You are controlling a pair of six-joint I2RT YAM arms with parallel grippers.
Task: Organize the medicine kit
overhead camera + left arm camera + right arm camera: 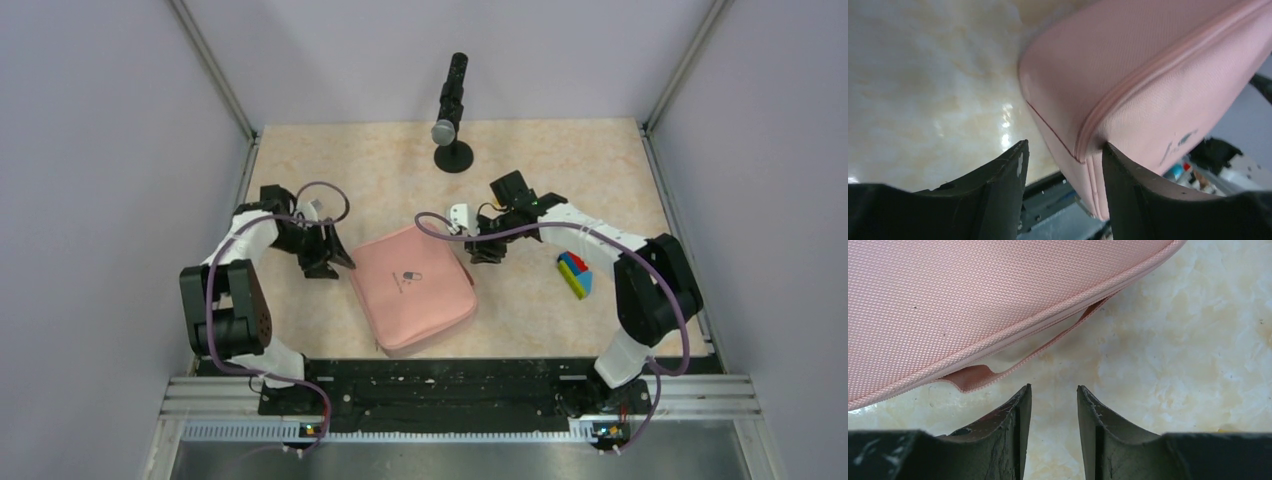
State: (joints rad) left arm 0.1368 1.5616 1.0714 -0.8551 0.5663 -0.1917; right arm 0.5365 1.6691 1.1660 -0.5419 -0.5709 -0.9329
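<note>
The pink medicine kit (412,285) lies shut and flat in the middle of the table, its small dark pill logo facing up. At its left corner my left gripper (335,262) stands open. In the left wrist view the kit's zipped corner (1128,60) reaches between the jaws of the left gripper (1063,150) and lies against the right finger, with a gap to the left one. At the far right corner my right gripper (482,250) is open. In the right wrist view nothing sits in the right gripper (1054,389), and the kit's edge (973,295) and pink strap (1013,365) lie just ahead.
A multicoloured toy-brick block (575,273) sits on the table to the right of the kit, near the right arm. A black microphone on a round stand (452,110) stands at the back centre. Walls close in the table on three sides.
</note>
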